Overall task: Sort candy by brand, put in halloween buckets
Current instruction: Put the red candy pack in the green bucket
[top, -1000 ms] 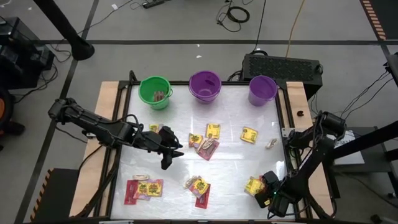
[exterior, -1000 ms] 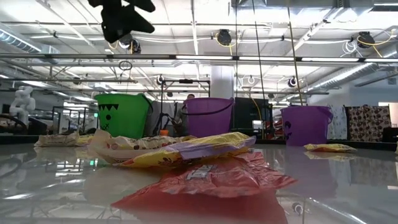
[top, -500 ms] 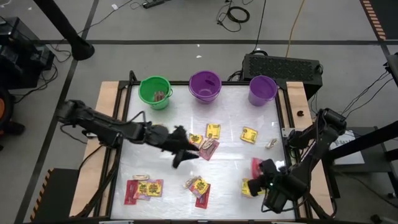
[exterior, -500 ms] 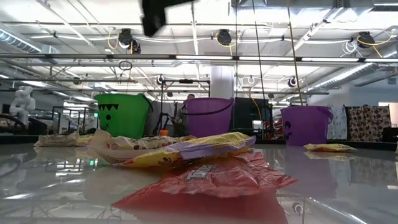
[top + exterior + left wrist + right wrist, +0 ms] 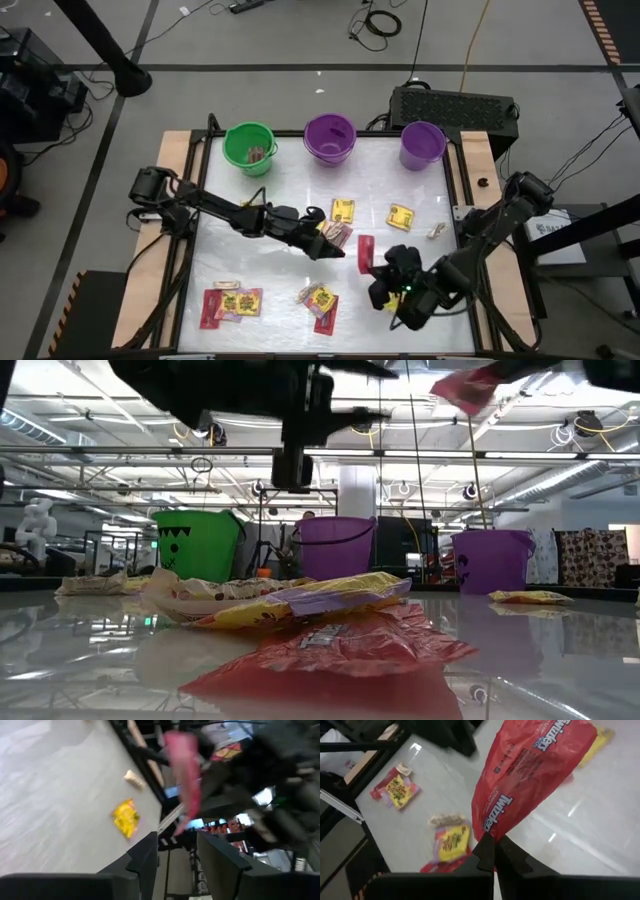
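Observation:
My right gripper (image 5: 378, 270) hovers over the table's middle right, shut on a red candy packet (image 5: 530, 775). The same packet (image 5: 365, 255) shows high up in the low view (image 5: 465, 388). My left gripper (image 5: 335, 248) reaches in from the left and stands open just left of that packet, above a small heap of candy (image 5: 338, 232); nothing is between its fingers (image 5: 145, 862). The green bucket (image 5: 250, 148), the purple bucket (image 5: 330, 137) and the lavender bucket (image 5: 422, 144) stand upright in a row along the far edge. More candy lies flat on the table. My right gripper pinches the red packet's narrow end (image 5: 487, 827) between its two fingers. The rest of the packet stretches out beyond the fingertips. It is lifted clear of the table, with loose candy lying far beneath it.
Yellow packets (image 5: 342, 210) (image 5: 400, 216) and a tan piece (image 5: 436, 230) lie in the far right part. A heap (image 5: 320, 297) and another (image 5: 230, 302) lie near the front edge. A yellow packet (image 5: 400, 303) sits under my right arm. Bare tabletop separates candy and buckets.
My right gripper has risen from the near right corner and gone toward the table's middle, carrying the red packet up clear of the table. My left gripper has gone toward the table's right and down, toward the red packet.

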Available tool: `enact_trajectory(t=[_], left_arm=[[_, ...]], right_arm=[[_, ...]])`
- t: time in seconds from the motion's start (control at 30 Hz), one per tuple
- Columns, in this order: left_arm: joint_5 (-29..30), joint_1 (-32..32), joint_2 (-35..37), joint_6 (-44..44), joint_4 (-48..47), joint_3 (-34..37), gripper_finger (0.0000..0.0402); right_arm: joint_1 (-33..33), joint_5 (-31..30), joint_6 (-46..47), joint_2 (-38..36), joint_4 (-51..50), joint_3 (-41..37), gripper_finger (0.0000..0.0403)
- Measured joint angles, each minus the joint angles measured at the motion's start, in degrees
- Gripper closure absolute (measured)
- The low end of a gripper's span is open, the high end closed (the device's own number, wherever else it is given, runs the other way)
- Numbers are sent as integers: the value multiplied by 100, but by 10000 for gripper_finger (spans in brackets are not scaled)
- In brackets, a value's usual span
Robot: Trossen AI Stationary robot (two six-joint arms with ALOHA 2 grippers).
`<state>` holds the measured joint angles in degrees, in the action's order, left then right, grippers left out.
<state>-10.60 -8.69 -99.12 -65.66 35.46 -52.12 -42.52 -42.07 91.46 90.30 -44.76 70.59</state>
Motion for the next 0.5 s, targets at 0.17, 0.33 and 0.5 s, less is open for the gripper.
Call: enact_trajectory(t=[0.17,0.33,0.5], left_arm=[[3,37,-14,30,141,2,259],[-14,83,-10,174,505,-3,259],[-16,107,-15,210,466,-4,259]], right_arm=[[383,0,-884,0,383,0,403],[656,32,-1481,0,743,0,402],[799,41,-1909,-2,1051,0,402]])
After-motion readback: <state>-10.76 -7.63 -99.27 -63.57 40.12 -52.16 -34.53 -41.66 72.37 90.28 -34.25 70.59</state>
